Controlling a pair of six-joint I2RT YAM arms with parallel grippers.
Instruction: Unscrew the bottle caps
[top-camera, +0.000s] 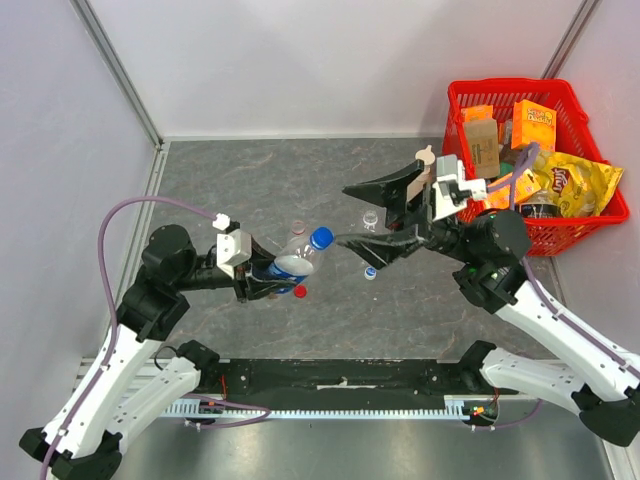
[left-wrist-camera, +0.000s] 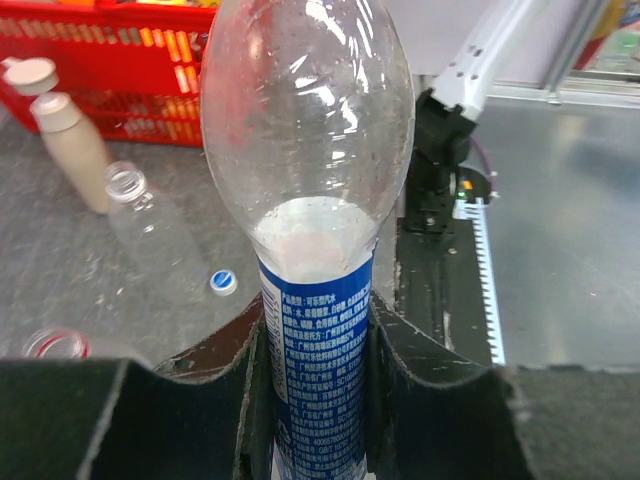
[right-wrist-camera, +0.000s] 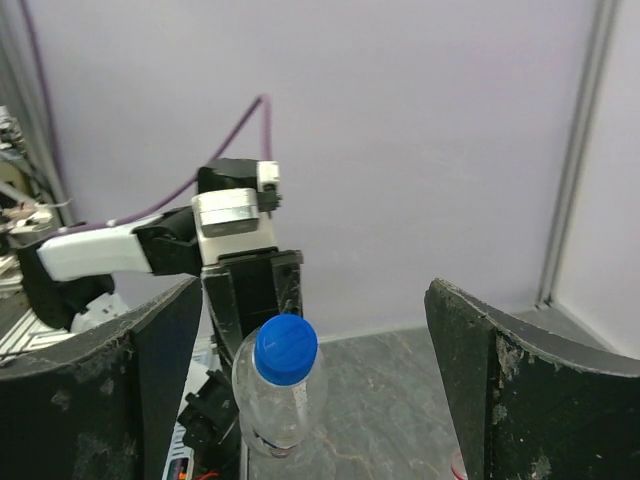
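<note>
My left gripper (top-camera: 268, 272) is shut on the blue Pepsi-label bottle (top-camera: 292, 262) and holds it tilted above the table, its blue cap (top-camera: 321, 238) screwed on and pointing right. In the left wrist view the fingers (left-wrist-camera: 200, 400) clamp the label (left-wrist-camera: 318, 350). My right gripper (top-camera: 342, 214) is open, its jaws spread wide just right of the cap and apart from it. The right wrist view shows the cap (right-wrist-camera: 286, 349) low between the open gripper (right-wrist-camera: 312, 300). A red cap (top-camera: 299, 291) and a white-and-blue cap (top-camera: 370, 272) lie loose. The unlabelled bottle (left-wrist-camera: 150, 225) is open.
A red basket (top-camera: 590, 225) of snack packs stands at the back right. A tall beige bottle (left-wrist-camera: 70, 135) stands near it. Another open bottle mouth with a red ring (top-camera: 296, 226) is just behind the held bottle. A metal rail (top-camera: 340, 405) runs along the near edge.
</note>
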